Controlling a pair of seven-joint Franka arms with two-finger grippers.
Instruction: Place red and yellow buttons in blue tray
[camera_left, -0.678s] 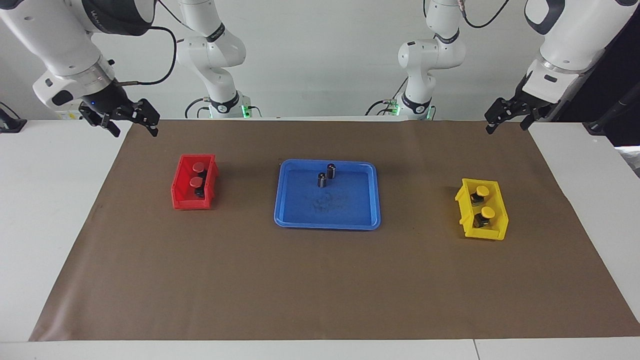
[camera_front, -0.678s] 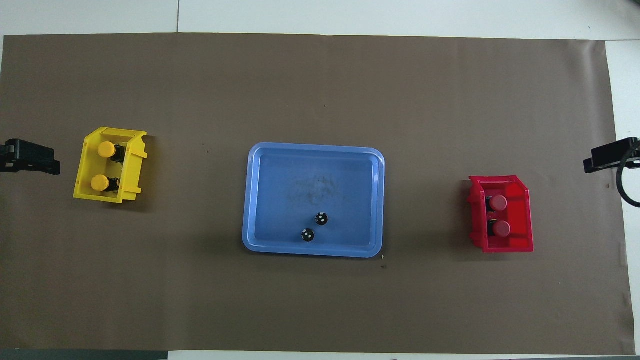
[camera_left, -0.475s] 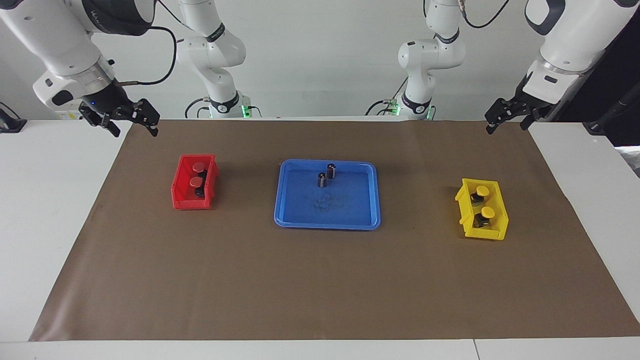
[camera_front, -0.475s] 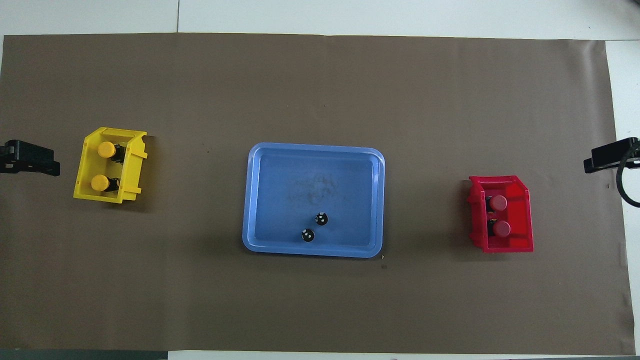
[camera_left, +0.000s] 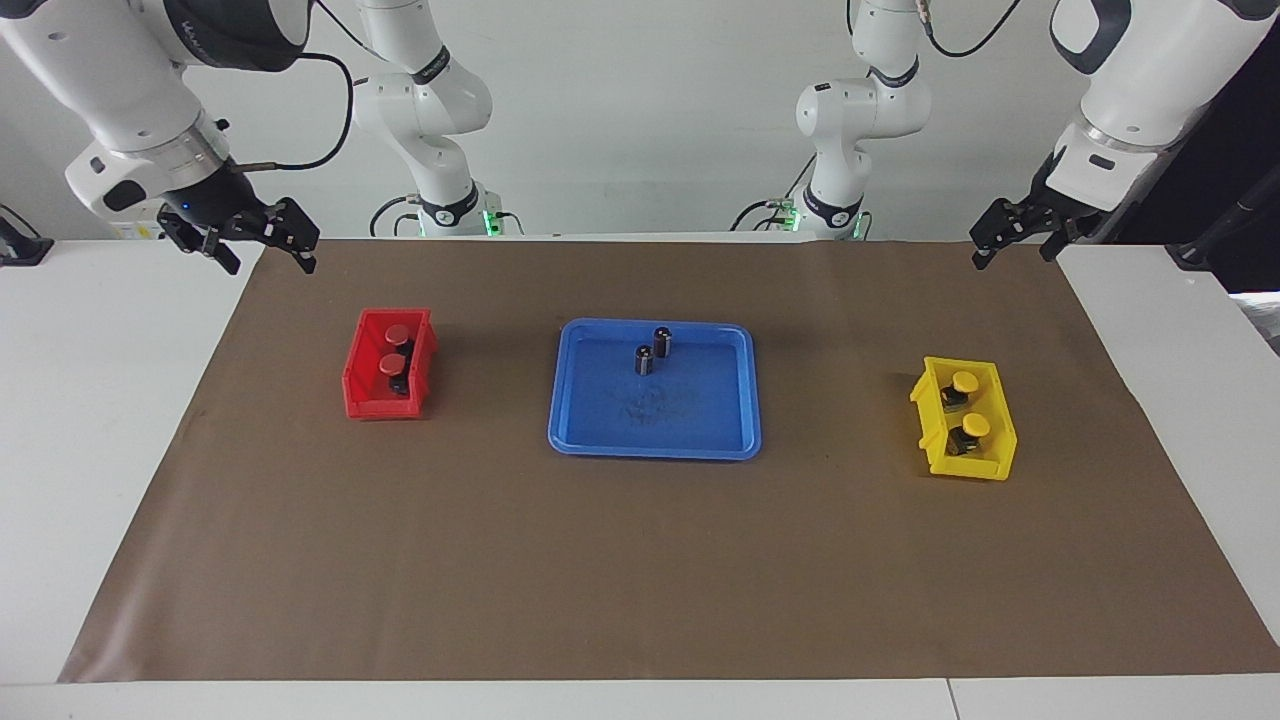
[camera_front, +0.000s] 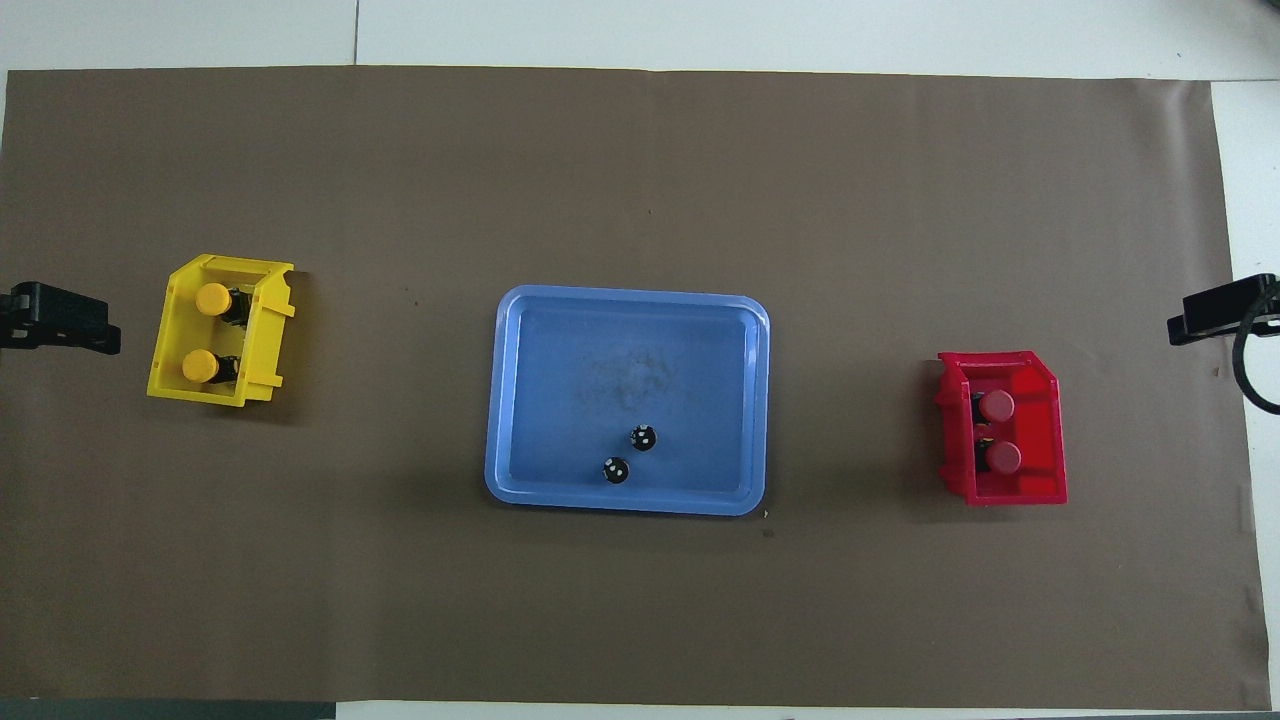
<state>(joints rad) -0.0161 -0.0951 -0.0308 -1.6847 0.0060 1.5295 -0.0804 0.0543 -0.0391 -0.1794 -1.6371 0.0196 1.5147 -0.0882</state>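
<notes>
Your left end effector (camera_left: 1012, 246) was spread and empty, hanging over the counter (camera_left: 640, 560) edge at the left arm's end. Right end effector (camera_left: 262, 253) was the same: fingers apart, holding nothing, over the mat edge at the right arm's end.

Taking the blue tray (camera_left: 735, 400) as clock centre in the overhead view: yellow buttons (camera_front: 207, 333) sat around 9 o'clock in the yellow bin (camera_front: 160, 350), just beside the left end effector's tip but untouched. Red buttons (camera_front: 1000, 432) sat around 3 o'clock in the red bin (camera_front: 1045, 490). The tray carried only two dark cylinders (camera_front: 630, 452), upright near its robot-side rim.
</notes>
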